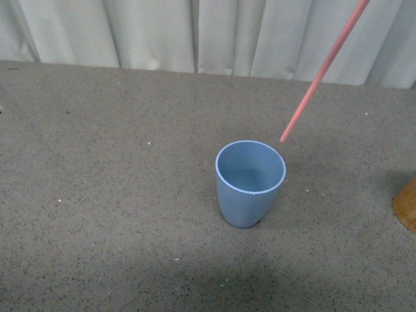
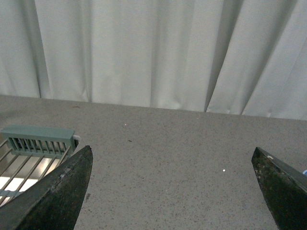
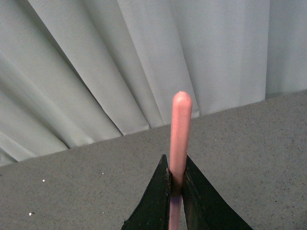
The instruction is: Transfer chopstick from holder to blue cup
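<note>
The light-blue cup [image 1: 250, 183] stands upright near the middle of the table, its mouth empty. A salmon-pink chopstick [image 1: 323, 70] slants down from the upper right, its lower tip hanging just above and right of the cup's rim. The right gripper is out of the front view. In the right wrist view my right gripper [image 3: 176, 165] is shut on the chopstick [image 3: 180, 129], whose rounded end sticks out past the black fingers. An orange-brown edge of the holder [image 1: 407, 206] shows at the far right. My left gripper [image 2: 172, 160] is open over bare table, away from these things.
A grey speckled table [image 1: 117, 195] spreads around the cup. White curtains [image 1: 195, 32] hang along its far edge. A pale green slatted rack [image 2: 36, 143] lies by the left gripper's fingers.
</note>
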Controlling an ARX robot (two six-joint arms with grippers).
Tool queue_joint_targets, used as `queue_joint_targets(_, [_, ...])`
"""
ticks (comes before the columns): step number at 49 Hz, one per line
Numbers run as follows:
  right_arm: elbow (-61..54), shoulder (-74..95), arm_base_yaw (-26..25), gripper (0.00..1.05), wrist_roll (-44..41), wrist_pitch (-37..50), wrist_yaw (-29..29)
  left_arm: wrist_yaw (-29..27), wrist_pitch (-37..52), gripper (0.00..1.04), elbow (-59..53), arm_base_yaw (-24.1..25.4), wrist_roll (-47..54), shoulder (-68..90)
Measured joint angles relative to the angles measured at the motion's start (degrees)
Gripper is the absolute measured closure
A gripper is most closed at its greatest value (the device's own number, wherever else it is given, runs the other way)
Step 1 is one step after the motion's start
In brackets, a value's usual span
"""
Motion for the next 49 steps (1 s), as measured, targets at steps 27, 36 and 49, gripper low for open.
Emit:
queue_joint_targets(27, [2.4, 6.6, 3.6, 1.01, 0.9, 1.9, 1.6, 0.0, 0.0, 0.07, 0.0, 0.0, 0.0, 0.0])
queue_joint_targets(36, [2.4, 7.6, 3.9, 1.01, 1.0, 2.2, 2.0, 0.0, 0.0, 0.07, 0.0, 0.0, 0.0, 0.0])
queue_joint_targets(49, [2.4, 9.5, 4.3, 1.01, 1.1, 2.7, 2.5, 0.0, 0.0, 0.07, 0.0, 0.0, 0.0, 0.0])
